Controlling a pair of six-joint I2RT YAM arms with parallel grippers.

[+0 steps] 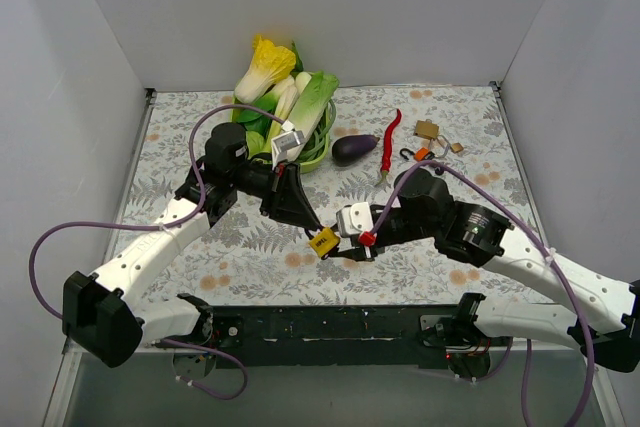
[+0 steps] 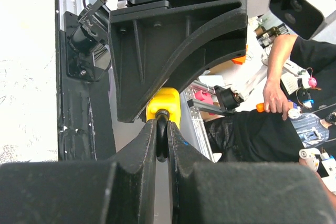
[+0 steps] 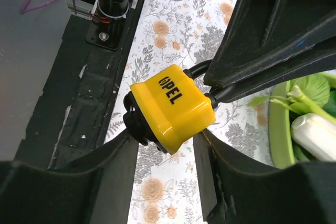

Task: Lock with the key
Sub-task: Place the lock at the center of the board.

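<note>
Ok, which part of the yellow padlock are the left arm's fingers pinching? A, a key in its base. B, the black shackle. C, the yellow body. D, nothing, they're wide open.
B: in the left wrist view, the left fingers are closed tight on the black shackle, with the yellow body just beyond their tips.

Two arms meet at a yellow padlock (image 1: 324,241) near the front of the desk (image 1: 240,257).
The left end effector (image 1: 312,229) reaches the padlock from the upper left and the right end effector (image 1: 350,239) from the right, both close against it. Farther back are a green bowl (image 1: 318,155) heaped with leafy vegetables, an eggplant (image 1: 353,149) just beside it, then a red chili (image 1: 391,135) and a brass padlock (image 1: 427,130).
</note>
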